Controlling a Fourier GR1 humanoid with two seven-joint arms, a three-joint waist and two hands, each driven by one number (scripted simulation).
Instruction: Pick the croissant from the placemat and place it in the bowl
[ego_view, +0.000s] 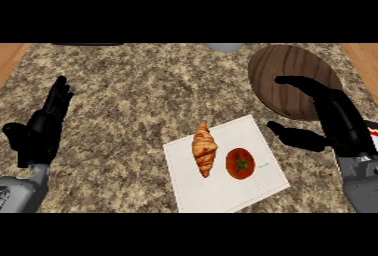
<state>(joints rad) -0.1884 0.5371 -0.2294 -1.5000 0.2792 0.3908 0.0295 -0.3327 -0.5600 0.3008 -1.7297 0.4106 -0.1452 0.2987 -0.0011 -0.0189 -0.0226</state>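
The croissant (204, 149) lies lengthwise on the white placemat (221, 192), on its left half, with a tomato (240, 163) just beside it on the right. The two look close to touching, though a thin strip of mat seems to part them. That closeness is the main risk: fingers coming down on the croissant's right flank would likely nudge the tomato, roll it off the mat, or catch it in the grasp along with the pastry. The croissant tapers at both ends, so a hold taken near a tip could let it pivot or slip; the thick middle looks the safer place. The mat is thin and could slide on the speckled counter (140, 90) if a hand drags across it.

The brown wooden bowl (284, 70) sits up and to the right of the mat, well apart from the croissant. It looks shallow from above, so a release near its rim might leave the pastry on the counter.

The right hand (336, 125) hovers over the bowl's lower right edge, fingers spread and thumb held wide, holding nothing and well apart from the croissant. The left hand (40, 127) rests near the view's left edge, fingers straight and pointing up, also empty.
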